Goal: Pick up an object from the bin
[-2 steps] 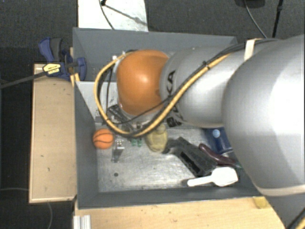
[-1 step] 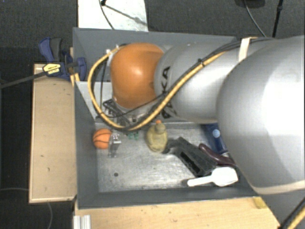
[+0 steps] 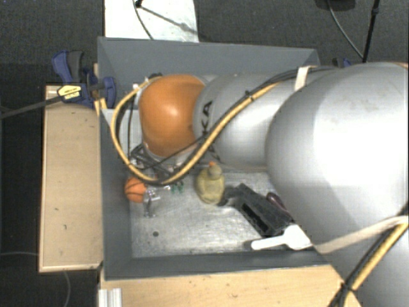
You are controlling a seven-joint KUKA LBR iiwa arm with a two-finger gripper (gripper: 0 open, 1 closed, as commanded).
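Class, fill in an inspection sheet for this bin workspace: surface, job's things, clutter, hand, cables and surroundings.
Surface: grey metal bin, floor bare at the front left.
Job's things: small orange ball at the bin's left, close beside the hand.
Clutter: pale yellow pear-shaped thing mid-bin; small green bit beside it; black oblong thing and white spoon-like thing towards the right.
Hand: hand low in the bin, just right of the ball.
Cables: yellow cable looped around the orange wrist cover.
Surroundings: dark floor.
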